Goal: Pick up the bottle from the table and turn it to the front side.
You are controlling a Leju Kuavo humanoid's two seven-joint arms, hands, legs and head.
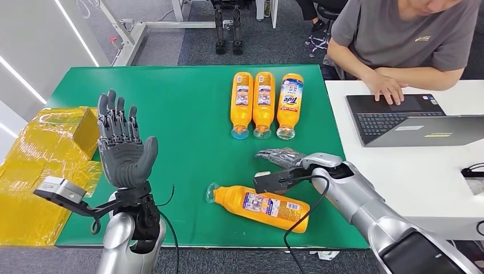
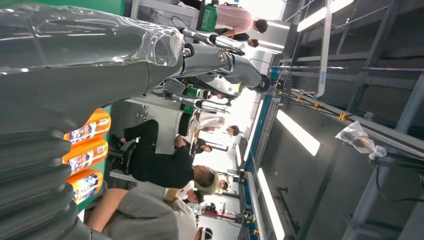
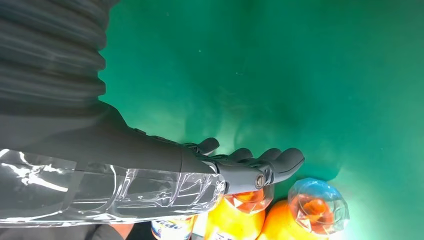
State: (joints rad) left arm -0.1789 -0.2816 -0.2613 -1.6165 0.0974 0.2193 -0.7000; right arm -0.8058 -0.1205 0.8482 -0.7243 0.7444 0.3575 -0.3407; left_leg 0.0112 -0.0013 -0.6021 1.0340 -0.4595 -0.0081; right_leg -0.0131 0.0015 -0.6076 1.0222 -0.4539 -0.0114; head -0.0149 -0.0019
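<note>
The bottle (image 1: pixel 259 204) to be handled lies on its side on the near part of the green counter (image 1: pixel 182 114), cap end pointing left, its small-print label facing up, which I judge to be the back side rather than the front. Nothing holds it: the right hand (image 1: pixel 279 158) hovers just beyond it, toward the far side, fingers stretched out and apart with nothing between them, and the right wrist view shows the same flat, spread fingers (image 3: pixel 260 162) over bare green surface with clear bottle caps showing past them. The left hand (image 1: pixel 121 145) stands raised at the near left, palm facing back toward me and fingers open and pointing up, empty and well apart from the bottle. Three more orange bottles lie side by side at the far middle of the counter (image 1: pixel 264 104); the rightmost one shows a large brand label, the other two show small print. So the task looks barely begun: the pick-up has not happened, the turn has not happened, and the bottle rests untouched. What remains, as I judge it, is for the right hand to come back over the bottle's body, close around it, lift it clear and roll it so the branded face comes up. A person (image 1: pixel 399 40) works at a laptop (image 1: pixel 405 117) on the white desk to the right, and yellow wrapped packages (image 1: pixel 40 165) sit at the left edge.
</note>
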